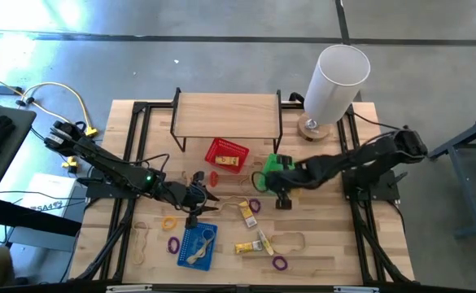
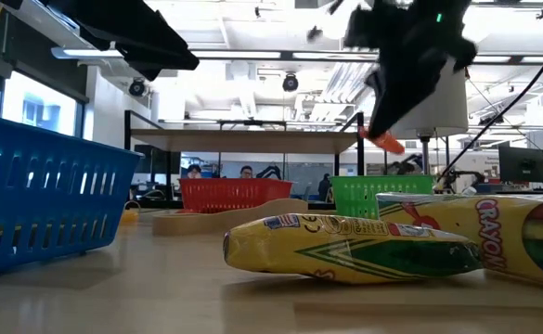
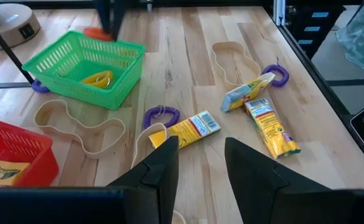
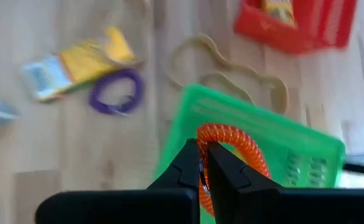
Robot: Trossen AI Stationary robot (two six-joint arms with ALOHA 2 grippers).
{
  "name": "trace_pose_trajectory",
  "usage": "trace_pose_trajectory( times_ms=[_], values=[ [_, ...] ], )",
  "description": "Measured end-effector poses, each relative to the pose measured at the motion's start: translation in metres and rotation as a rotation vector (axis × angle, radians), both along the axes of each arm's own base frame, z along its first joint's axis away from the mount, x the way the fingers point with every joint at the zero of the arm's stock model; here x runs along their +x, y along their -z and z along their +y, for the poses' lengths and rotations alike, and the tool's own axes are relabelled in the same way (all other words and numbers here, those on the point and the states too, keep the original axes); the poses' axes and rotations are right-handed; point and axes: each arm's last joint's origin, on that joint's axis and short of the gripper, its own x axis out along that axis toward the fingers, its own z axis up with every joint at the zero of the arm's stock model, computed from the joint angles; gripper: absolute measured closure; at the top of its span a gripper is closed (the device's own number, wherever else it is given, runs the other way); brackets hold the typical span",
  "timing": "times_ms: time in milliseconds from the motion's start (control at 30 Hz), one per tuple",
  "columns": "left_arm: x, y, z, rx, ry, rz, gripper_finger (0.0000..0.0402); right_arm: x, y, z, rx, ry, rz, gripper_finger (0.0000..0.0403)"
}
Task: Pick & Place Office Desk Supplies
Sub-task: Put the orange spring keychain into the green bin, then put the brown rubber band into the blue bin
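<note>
On the left of the wooden slat table [image 1: 319,252] lies a pale tan band [image 1: 141,242], thin and wavy, and near it a yellow coil loop [image 1: 169,222] and a purple one [image 1: 173,243]. Beside them stands the blue basket [image 1: 197,247] of plastic mesh. My left gripper [image 1: 207,197] hangs well above the table behind this basket; its two dark flat fingers [image 3: 160,171] stand apart and I hold nothing in them. In the middle the red mesh basket [image 1: 225,155] keeps a yellow crayon box [image 1: 226,160]. More yellow boxes [image 1: 248,213] lie flat on the wood, one with a purple coil [image 3: 163,115] touching it. To the right my right gripper [image 4: 204,169] is clenched on an orange spiral loop [image 4: 231,146], directly over the green mesh basket [image 4: 275,146]. A tall white cylinder [image 1: 335,81] stands at the back right.
</note>
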Motion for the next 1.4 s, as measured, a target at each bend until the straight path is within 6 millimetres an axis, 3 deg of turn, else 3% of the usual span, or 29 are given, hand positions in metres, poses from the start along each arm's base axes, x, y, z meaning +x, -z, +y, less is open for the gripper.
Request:
trace_pose_trajectory(
  times_ms=[200, 533, 1033, 1133, 1267, 1400],
  values=[
    [0.0, 0.001, 0.0, 0.002, 0.0, 0.006, 0.0277, -0.004, 0.024, -0.034, 0.056, 0.121, 0.01, 0.0399],
    [0.0, 0.001, 0.0, 0.01, 0.003, 0.006, 0.0277, -0.004, 0.033, -0.042, 0.12, 0.156, -0.039, 0.0371],
    [-0.001, 0.003, 0.0, 0.018, 0.003, 0.026, 0.0277, -0.005, 0.033, -0.038, 0.104, 0.155, -0.037, 0.022],
    [-0.001, 0.003, 0.001, 0.018, 0.003, 0.027, 0.0277, -0.003, 0.026, -0.033, 0.106, 0.132, -0.032, 0.0211],
    [-0.001, 0.003, 0.001, 0.018, 0.003, 0.027, 0.0277, 0.003, 0.001, -0.022, 0.132, 0.089, -0.046, 0.0214],
    [-0.001, 0.003, 0.001, 0.015, 0.001, 0.027, 0.0277, 0.006, -0.022, -0.004, 0.264, 0.046, -0.028, 0.0223]
  ],
)
